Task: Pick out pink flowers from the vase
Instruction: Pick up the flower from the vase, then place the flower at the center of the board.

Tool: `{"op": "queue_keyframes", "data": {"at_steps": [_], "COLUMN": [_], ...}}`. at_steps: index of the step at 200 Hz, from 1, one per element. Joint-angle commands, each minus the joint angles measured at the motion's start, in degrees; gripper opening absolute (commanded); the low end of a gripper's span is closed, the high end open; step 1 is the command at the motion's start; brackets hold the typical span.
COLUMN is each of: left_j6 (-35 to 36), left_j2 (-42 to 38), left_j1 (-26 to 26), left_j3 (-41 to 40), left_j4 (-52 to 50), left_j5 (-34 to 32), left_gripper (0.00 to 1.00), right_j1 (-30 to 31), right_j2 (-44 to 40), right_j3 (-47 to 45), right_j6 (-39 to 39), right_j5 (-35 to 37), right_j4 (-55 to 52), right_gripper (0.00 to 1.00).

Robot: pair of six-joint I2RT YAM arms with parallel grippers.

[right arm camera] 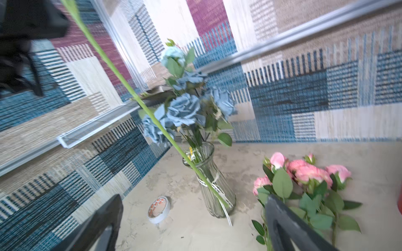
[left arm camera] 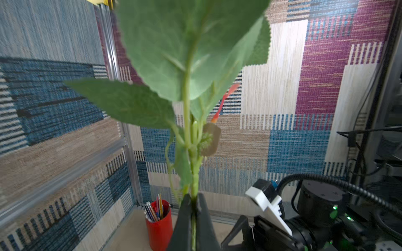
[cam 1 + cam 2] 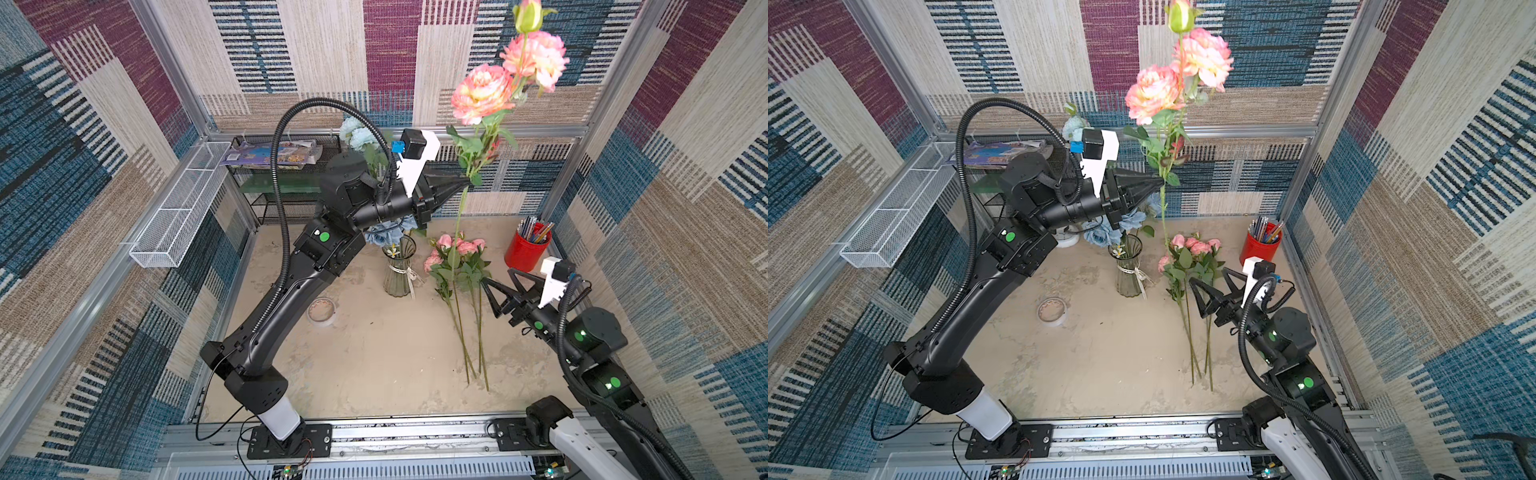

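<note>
The left gripper (image 3: 465, 181) is raised high above the tabletop, clenched on the thin green stem of a tall pink flower spray (image 3: 482, 93); the left wrist view shows the stem (image 2: 193, 189) pinched between the two dark fingers (image 2: 185, 219). Above the grip the spray carries green leaves, two large pink-to-peach blooms and a green-tipped bud (image 3: 528, 14). Below the grip its stem hangs free and ends above the tabletop, clear of the vase (image 3: 398, 272).

The vase stands upright near the middle of the tabletop, towards the far edge, pale twine tied round its neck. Dusty-blue roses (image 1: 185, 110) are in it, with a pale aqua bloom (image 3: 357, 135) higher up.

Just beside the vase, towards the right edge, a bunch of pink flowers (image 3: 455, 249) lies flat on the tabletop, stems pointing at the near edge. The right gripper (image 3: 500, 280) hovers well above the tabletop, jaws spread wide and holding nothing.

A red pencil cup (image 3: 527, 249) stands in the far right corner, and a tape roll (image 3: 322, 311) lies left of the vase, nearer the front
</note>
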Motion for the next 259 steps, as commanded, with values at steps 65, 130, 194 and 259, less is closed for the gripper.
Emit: {"op": "queue_keyframes", "data": {"at_steps": [65,130,194,259], "left_j6": [-15.83,-19.83,-21.02,-18.90], "left_j2": [-0.43,-0.78,-1.85,-2.79], "left_j1": [-1.18,-1.55,-1.64,-1.58], "left_j3": [-15.07,-19.59,-21.89,-22.61], "left_j4": [18.45,23.14,24.54,22.22], "left_j5": [11.99,12.82,12.60,11.47], "left_gripper": [0.00,0.00,0.00,0.00], "right_j1": [0.36,1.83,5.30,6.30], "right_j2": [8.91,17.38,22.56,21.36], "right_j3": [3.78,6.63,10.63,11.13], "right_j6": [1.47,4.02,2.34,-0.80], "right_j5": [-10.71,-16.73,-17.52,-15.09], "right_j4": [12.71,18.65,17.98,13.34], "right_gripper": [0.94,0.78,0.25,0.00]}}
